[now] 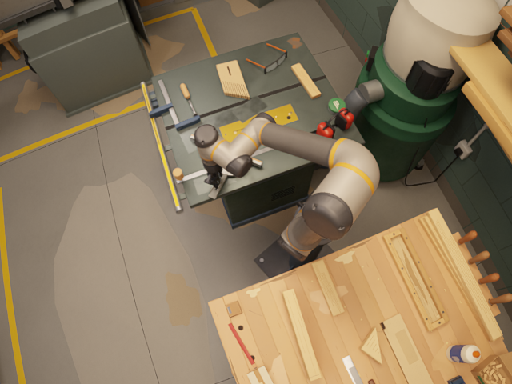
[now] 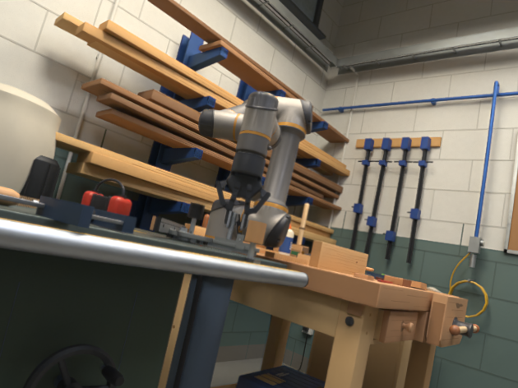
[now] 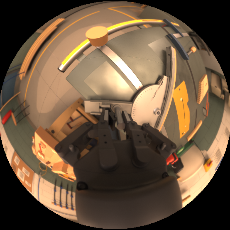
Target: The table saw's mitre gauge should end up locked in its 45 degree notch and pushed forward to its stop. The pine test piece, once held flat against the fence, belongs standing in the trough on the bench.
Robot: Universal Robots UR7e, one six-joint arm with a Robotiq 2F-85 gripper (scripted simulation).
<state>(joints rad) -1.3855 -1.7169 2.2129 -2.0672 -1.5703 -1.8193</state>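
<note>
On the near corner of the green table saw [image 1: 248, 124] sits the mitre gauge [image 3: 150, 103], a pale half-round dial with a long fence. Its bar [image 3: 120, 62] runs in the slot toward an orange knob [image 3: 96, 35] at the table's edge. My gripper [image 3: 117, 120] is straight above the gauge's grey handle [image 3: 119, 117], and its fingers are closed on that handle. The pine test piece [image 1: 305, 80] lies flat at the far side of the saw table. The trough [image 1: 415, 279] is a long wooden frame on the workbench, near its right edge.
Behind the saw stand a green dust extractor [image 1: 409, 82] and a grey cabinet [image 1: 82, 49]. A blue clamp [image 1: 173, 111], a chisel [image 1: 187, 96], a featherboard [image 1: 232, 78] and glasses [image 1: 275, 62] lie on the saw table. The front rail [image 1: 160, 140] edges it. Wood strips litter the workbench [image 1: 364, 306].
</note>
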